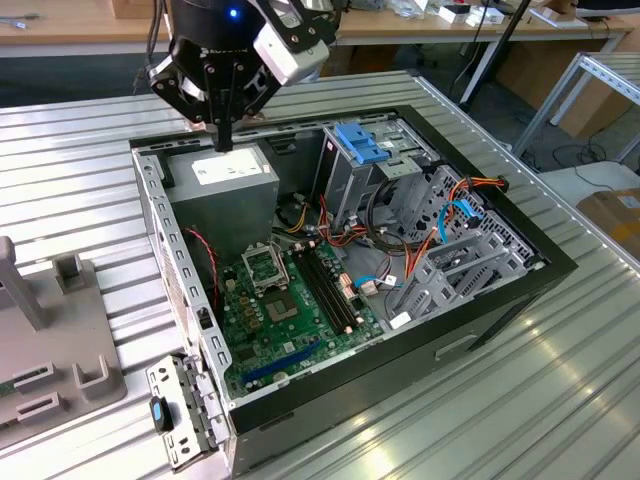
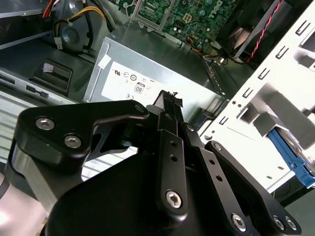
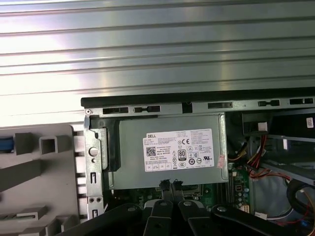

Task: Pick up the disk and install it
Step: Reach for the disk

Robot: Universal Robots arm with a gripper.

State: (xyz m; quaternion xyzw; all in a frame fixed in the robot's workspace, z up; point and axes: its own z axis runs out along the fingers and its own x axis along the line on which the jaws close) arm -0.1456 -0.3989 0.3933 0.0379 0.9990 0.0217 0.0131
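Your disk point(image 2: 291, 160) sits outside the computer case point(image 1: 490, 320), its blue frame showing past the side wall; your gripper point(image 3: 170, 185) hangs apart from it above the power supply point(image 3: 133, 147), jaws pressed together, holding nothing

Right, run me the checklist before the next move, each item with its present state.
1. Holding the disk: not ok; the gripper is shut on nothing, above the power supply box.
2. Finding the disk: cannot tell; a blue piece shows at the grey fixture.
3. Computer case open on top: ok.
4. Drive cage bay free: cannot tell.
5. Cables clear of the drive cage: not ok; they bunch beside it.
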